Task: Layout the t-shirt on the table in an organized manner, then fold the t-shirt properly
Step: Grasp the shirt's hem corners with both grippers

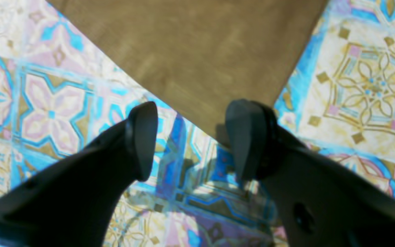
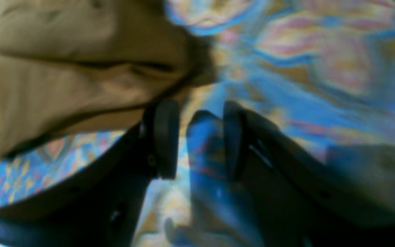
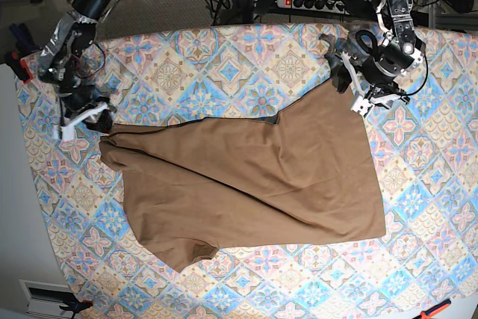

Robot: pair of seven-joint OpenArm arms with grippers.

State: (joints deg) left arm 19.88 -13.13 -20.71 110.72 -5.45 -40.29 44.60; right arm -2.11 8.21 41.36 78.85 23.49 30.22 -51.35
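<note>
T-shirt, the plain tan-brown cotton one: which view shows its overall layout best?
Base view: the whole plain tan-brown cotton t-shirt lies spread, creased, on the pastel tiled table cloth. Left wrist shows only one flat corner; right wrist only a blurred, bunched edge.

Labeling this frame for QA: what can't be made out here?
- Right wrist view: t-shirt and table smeared by blur; contact with the right gripper unclear.
- Left wrist view: t-shirt cut off by the top edge; left gripper open at its corner.
- Base view: collar tag too small; fabric hides the underside.

Bright, even lighting; right wrist view blurred.
</note>
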